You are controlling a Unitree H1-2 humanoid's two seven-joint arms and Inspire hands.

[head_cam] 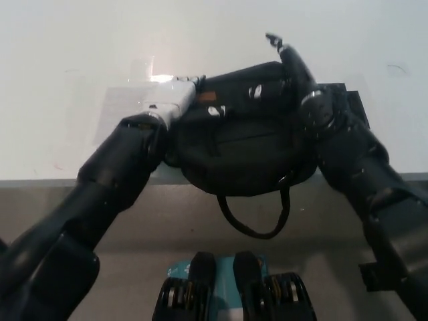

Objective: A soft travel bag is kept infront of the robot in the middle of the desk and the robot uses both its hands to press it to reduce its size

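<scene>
Both flat, open-fingered hands, left hand (167, 101) and right hand (289, 61), flank travel bag (241, 144).

The travel bag (241, 144) lies on the desk (67, 53) directly before me, at its near edge, its front bulging over that edge. Its carry strap (257, 217) hangs below the desk edge in a loop. My left hand (170, 99) rests against the bag's left upper side, raised above the desk surface beside it. My right hand (294, 63) lies on the bag's right upper side, reaching past its far edge. A flat sheet (124, 100) lies on the desk under and left of my left hand; a second patch (351, 107) lies behind my right arm, right of the bag.
</scene>
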